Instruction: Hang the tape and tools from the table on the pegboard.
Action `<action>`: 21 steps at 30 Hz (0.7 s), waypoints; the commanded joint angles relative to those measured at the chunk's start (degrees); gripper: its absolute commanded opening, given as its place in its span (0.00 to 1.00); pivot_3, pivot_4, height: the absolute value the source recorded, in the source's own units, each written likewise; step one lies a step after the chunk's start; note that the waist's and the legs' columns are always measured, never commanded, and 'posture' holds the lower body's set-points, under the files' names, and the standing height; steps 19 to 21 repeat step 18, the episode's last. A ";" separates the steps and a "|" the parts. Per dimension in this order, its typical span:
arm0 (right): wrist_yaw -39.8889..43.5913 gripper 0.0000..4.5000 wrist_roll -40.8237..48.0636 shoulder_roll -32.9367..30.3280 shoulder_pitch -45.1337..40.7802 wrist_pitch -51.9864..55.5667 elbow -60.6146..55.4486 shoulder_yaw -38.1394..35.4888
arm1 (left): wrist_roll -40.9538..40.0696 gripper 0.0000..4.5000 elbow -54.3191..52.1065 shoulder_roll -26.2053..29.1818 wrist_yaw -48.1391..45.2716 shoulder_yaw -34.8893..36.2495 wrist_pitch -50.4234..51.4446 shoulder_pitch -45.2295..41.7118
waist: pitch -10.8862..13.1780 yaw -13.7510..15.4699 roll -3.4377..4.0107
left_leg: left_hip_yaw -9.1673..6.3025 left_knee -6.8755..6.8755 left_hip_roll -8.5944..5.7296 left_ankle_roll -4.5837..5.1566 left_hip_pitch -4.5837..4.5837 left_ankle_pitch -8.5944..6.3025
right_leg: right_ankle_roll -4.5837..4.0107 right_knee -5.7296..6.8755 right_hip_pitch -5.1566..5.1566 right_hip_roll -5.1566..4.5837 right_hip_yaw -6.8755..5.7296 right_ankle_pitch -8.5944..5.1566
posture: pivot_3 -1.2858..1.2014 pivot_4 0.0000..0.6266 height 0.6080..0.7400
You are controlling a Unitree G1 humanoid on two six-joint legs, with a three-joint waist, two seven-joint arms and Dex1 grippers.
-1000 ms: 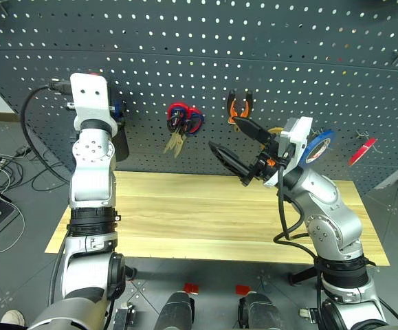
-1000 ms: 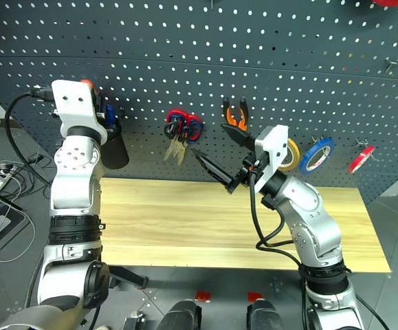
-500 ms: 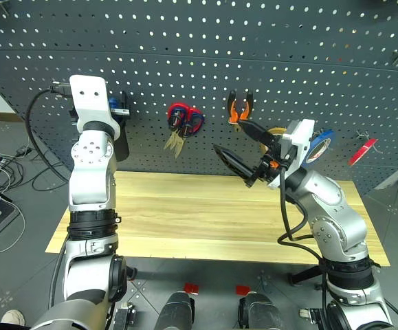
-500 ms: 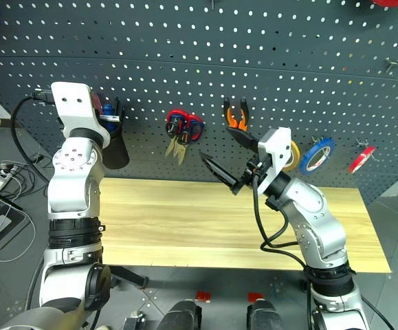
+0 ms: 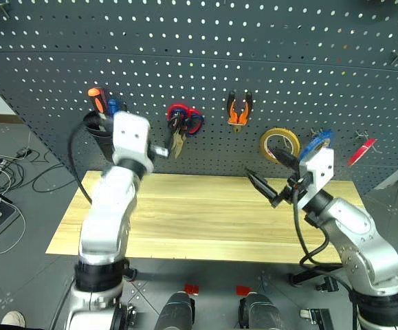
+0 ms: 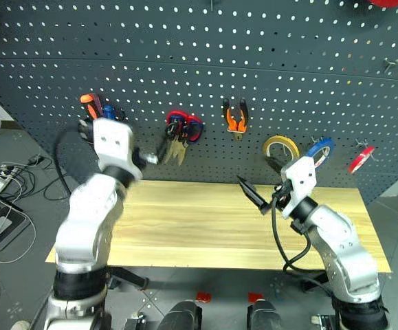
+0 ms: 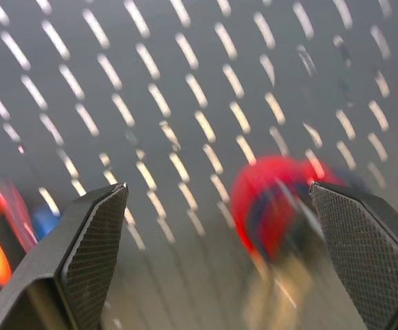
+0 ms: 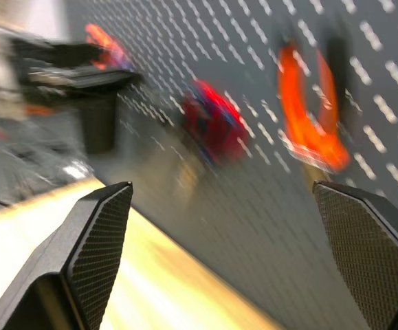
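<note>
Overhead, the wide dark grey metal pegboard [image 5: 205, 48], punched with rows of small oval holes, stands behind the long table of pale, light-yellow grained wood [image 5: 199, 213], whose top lies bare. On the board's left, a black cup-shaped holder [image 5: 97, 130] carries the orange-and-black-handled screwdriver [image 5: 97, 98] upright beside a blue-handled one [image 5: 113, 106]. To its right hang the red-handled snips [image 5: 183, 118], their pale blades pointing down, with the small scissors apparently among them, too blurred to separate. Further right, the orange-and-black-handled pliers [image 5: 239, 110] hang with curved grips upward. Next come the thick yellow tape roll [image 5: 279, 143], the blue roll [image 5: 317, 143] and, far right, the thin red-edged see-through tape ring [image 5: 362, 150], seen nearly edge-on. The left gripper [image 7: 226, 261] hangs empty near the snips, its two textured black fingers [image 7: 95, 247] spread wide. The right gripper [image 5: 271, 180] is level over the table's far right, its slim tapered fingers likewise well apart and holding nothing.
</note>
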 commanded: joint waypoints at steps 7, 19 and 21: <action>-17.25 1.00 -9.29 6.91 3.11 11.09 0.25 -2.81 | -2.29 0.99 0.73 -6.37 1.07 0.12 1.28 12.64 | -0.12 0.42 0.24 | 0.01 -0.19 0.05 0.19 0.58 -0.11 | -0.02 -0.53 0.76 0.03 -0.01 -0.01 | 0.56 0.19 1.00; -18.25 1.00 -11.81 9.73 8.00 8.44 8.06 -3.92 | -4.41 0.99 10.95 -7.51 -0.59 2.84 -4.16 14.29 | -1.03 0.08 0.87 | 0.17 -0.34 0.05 0.15 0.59 -0.09 | -0.02 -0.78 0.78 0.03 0.05 -0.01 | 0.54 0.16 1.00; -18.25 1.00 -11.81 9.73 8.00 8.44 8.06 -3.92 | -4.41 0.99 10.95 -7.51 -0.59 2.84 -4.16 14.29 | -1.03 0.08 0.87 | 0.17 -0.34 0.05 0.15 0.59 -0.09 | -0.02 -0.78 0.78 0.03 0.05 -0.01 | 0.54 0.16 1.00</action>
